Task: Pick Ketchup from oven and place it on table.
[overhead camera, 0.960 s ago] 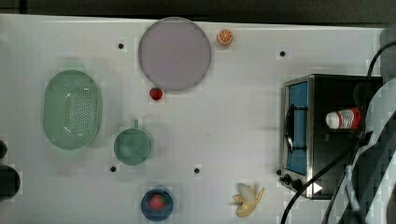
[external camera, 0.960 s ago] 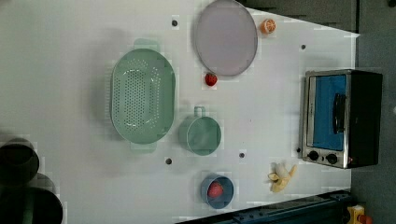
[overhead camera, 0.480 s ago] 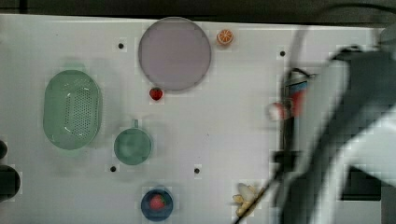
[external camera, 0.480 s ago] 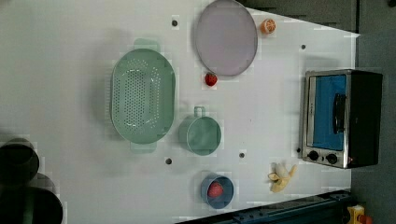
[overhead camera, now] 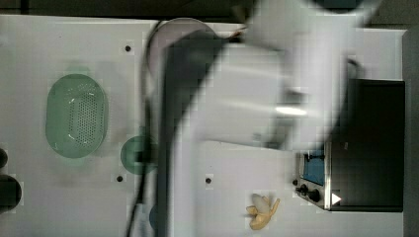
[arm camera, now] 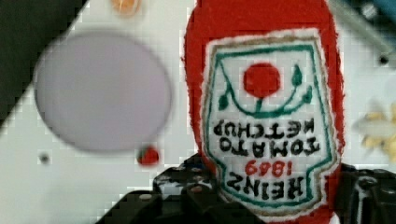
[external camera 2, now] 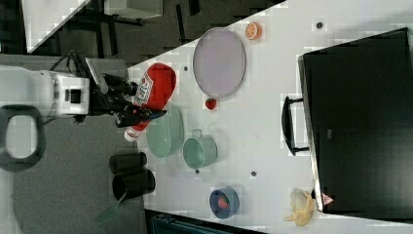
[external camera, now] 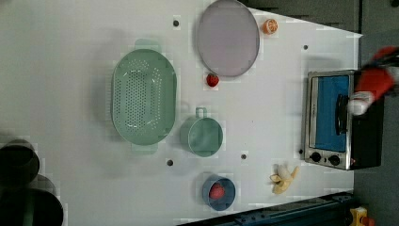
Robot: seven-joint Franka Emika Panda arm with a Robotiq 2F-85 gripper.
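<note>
My gripper (external camera 2: 138,103) is shut on the ketchup (external camera 2: 155,91), a red bottle with a white cap, held in the air. In the wrist view its white-and-red label (arm camera: 270,122) hangs between my dark fingers (arm camera: 187,189). The left view has the ketchup (external camera: 376,81) over the oven's top, cap toward the door. The oven (external camera: 339,120) stands with its bluish door shut at the white table's (external camera: 263,117) right end in the left view. In the top view my blurred arm (overhead camera: 232,108) crosses the table and covers part of the oven (overhead camera: 368,148).
On the table lie a green colander (external camera: 143,96), a green cup (external camera: 203,135), a grey plate (external camera: 228,37), a strawberry (external camera: 212,80), an orange half (external camera: 270,26), a blue bowl (external camera: 219,192) and a peeled banana (external camera: 283,179). Two black cups (external camera 2: 130,173) stand at the edge.
The arm has swung from the top view's right side across its middle. The ketchup has come into the left view at the right.
</note>
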